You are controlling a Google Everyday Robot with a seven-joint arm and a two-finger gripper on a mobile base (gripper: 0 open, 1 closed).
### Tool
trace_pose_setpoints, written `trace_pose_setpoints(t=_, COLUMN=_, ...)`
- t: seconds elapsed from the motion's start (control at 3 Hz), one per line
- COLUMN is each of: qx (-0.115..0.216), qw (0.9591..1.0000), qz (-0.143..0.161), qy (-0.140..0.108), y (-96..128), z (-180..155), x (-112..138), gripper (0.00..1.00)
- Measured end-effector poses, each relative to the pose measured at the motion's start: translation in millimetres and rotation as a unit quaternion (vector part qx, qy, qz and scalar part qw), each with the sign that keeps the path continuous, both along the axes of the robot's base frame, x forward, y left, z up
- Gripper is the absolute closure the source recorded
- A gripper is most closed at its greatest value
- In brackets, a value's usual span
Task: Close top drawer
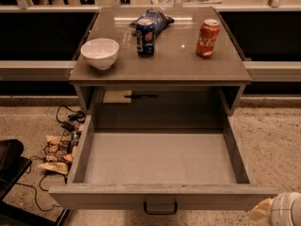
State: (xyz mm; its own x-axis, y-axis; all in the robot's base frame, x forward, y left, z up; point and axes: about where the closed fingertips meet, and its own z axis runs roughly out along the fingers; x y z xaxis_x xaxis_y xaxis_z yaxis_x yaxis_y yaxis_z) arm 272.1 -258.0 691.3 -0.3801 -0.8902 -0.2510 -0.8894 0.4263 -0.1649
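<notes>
The top drawer of the grey-beige cabinet is pulled fully out toward me. Its plain grey interior is empty except for a tan flat piece and a thin black object at the back. Its front panel runs along the bottom of the view, with a small black U-shaped handle at its centre. The gripper shows only as a white and yellowish part at the bottom right corner, just in front of the drawer's front right corner and apart from the handle.
On the cabinet top stand a white bowl, a blue can in front of a blue bag, and a red can. Cables and snack packets lie on the floor at left. A black object sits at far left.
</notes>
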Motion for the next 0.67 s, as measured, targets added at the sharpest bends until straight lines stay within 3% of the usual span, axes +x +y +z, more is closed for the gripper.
trace_pose_setpoints(t=0.33, qx=0.027, qw=0.9996, qz=0.009, qy=-0.004, y=22, z=-23, x=5, gripper=1.0)
trace_pose_setpoints(t=0.67, qx=0.084, qw=0.9956, qz=0.036, qy=-0.022, y=67, z=-69, x=28, gripper=1.0)
